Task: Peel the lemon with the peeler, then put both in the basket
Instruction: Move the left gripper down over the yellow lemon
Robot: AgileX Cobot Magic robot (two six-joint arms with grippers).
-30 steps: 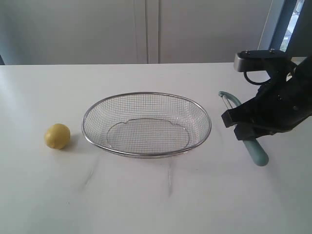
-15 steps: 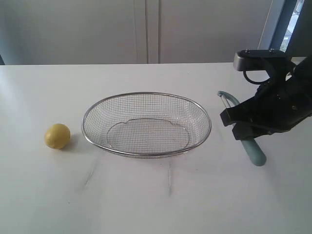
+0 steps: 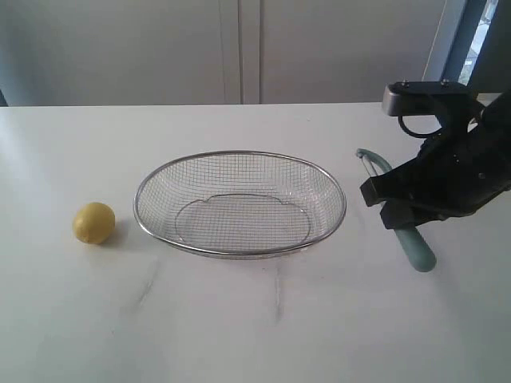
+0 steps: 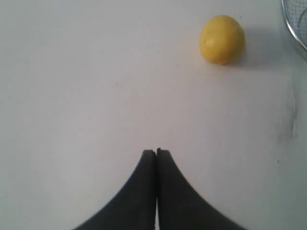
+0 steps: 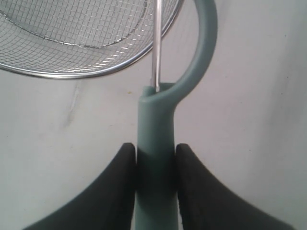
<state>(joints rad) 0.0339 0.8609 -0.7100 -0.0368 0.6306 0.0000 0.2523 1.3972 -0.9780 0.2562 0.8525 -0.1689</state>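
The lemon (image 3: pixel 94 223), small, round and yellow, lies on the white table left of the basket (image 3: pixel 342 209); the left wrist view shows the lemon (image 4: pixel 222 39) well ahead of my left gripper (image 4: pixel 156 152), which is shut on nothing. No sticker shows on it. My right gripper (image 3: pixel 393 209) is to the right of the basket and is shut on the peeler (image 3: pixel 417 249). In the right wrist view both fingers (image 5: pixel 125 160) press the teal handle of the peeler (image 5: pixel 156 120), whose curved head and metal blade point toward the basket rim (image 5: pixel 96 72). The left arm is outside the exterior view.
The wire mesh basket holds nothing and stands mid-table. A corner of its rim (image 4: pixel 290 21) shows in the left wrist view. A pale wall runs behind the table's far edge (image 3: pixel 200 104), and white table surface spreads in front of the basket.
My right gripper and the peeler have shifted very slightly left, toward the basket. The lemon and basket have not moved.
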